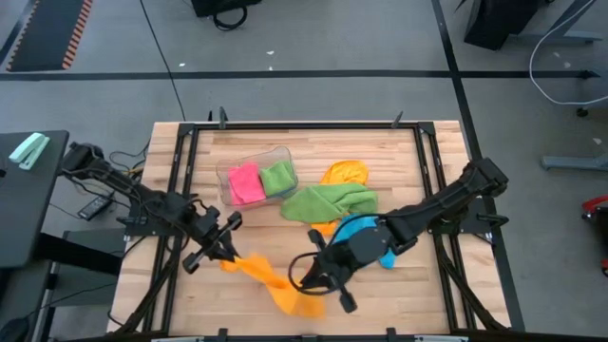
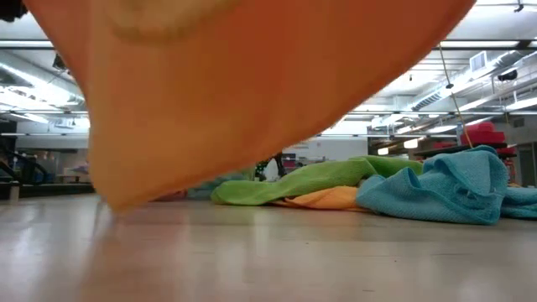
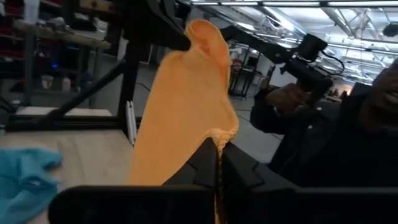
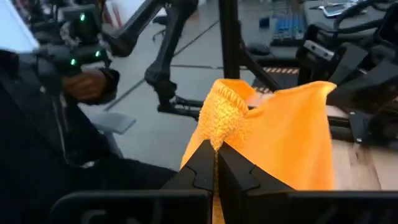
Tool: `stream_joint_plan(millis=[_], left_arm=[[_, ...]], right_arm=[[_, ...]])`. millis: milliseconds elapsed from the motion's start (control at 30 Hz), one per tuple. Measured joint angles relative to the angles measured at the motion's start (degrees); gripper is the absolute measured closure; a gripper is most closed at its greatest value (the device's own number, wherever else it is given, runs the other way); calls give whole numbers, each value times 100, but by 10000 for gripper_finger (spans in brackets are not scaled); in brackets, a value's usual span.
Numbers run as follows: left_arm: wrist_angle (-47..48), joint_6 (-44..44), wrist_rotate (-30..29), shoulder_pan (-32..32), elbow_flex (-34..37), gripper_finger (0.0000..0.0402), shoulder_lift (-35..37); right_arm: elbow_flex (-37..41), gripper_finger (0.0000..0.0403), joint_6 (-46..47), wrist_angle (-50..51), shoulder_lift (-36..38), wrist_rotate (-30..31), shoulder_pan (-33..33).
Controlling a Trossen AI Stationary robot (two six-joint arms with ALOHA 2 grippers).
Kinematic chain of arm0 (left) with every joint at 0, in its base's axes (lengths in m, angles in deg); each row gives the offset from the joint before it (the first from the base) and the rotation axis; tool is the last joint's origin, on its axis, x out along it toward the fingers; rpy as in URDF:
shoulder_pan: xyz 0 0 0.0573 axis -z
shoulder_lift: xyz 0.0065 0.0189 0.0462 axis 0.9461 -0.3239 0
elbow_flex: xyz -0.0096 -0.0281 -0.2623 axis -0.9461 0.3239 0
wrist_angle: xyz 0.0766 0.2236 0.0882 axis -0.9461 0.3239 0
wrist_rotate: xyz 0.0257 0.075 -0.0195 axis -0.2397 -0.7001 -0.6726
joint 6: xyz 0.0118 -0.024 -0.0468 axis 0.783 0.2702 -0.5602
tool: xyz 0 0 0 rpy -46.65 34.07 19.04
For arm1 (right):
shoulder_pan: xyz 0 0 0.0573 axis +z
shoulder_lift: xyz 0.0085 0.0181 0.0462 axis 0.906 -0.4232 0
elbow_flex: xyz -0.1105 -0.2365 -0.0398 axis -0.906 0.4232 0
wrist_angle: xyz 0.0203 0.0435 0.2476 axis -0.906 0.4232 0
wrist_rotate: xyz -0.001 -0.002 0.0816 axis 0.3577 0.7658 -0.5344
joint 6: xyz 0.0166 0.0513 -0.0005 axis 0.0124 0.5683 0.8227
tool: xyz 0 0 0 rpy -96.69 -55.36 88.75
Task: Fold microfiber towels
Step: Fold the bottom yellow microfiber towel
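We were, by our reckoning, partway through the folding. On the left, our left tool [image 1: 224,249] was pinched tight on one corner of an orange towel [image 1: 271,281], held up off the wooden surface [image 1: 399,294] near its front edge; the left wrist view showed the two dark fingers pressed together on a nubby hem with the soft cloth rising away in a loose, drooping sheet. Behind it, toward the back of the surface, a clear tub [image 1: 255,174] held a pink towel [image 1: 246,182] and a green one [image 1: 278,178], each a compact squarish bundle lying side by side, which we took as two folds already done. Moving right, the orange cloth stretched as a slack band to our right tool [image 1: 323,280], likewise clamped on the opposite corner, its knitted edge bunched thick between the fingers in the right wrist view. In the low view the hanging cloth filled about a third of the frame, its lower edge just above the boards. Further right lay what we judged still to be done: a crumpled green towel [image 1: 329,201] spread long and rumpled at mid-surface, a second orange one [image 1: 344,174] half tucked under and behind it, and a sky-blue towel [image 1: 369,231] heaped in soft folds beneath the right arm. All looked plush, matte and limp, holding no crease. So two seemed finished, one was in hand but not yet folded, and three waited.
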Motion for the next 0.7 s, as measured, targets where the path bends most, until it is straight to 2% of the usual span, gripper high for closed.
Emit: stream_joint_plan(millis=[100, 267, 400, 567, 700], left_arm=[[73, 5, 1, 52, -161, 391, -109], [620, 49, -64, -144, -191, 381, -173], [1396, 141, -687, -388, -191, 372, -172], [2340, 243, -1741, -649, -184, 384, -306], [2537, 268, -2181, -850, -186, 390, -600]], right_arm=[[0, 389, -112, 126, 146, 224, -9], [1, 389, -185, 970, 180, 1345, -160], [5, 389, 65, 1764, 113, 1793, -488], [9, 389, 288, 2216, 11, 1838, -903], [44, 389, 282, 2479, -97, 1826, -1171]])
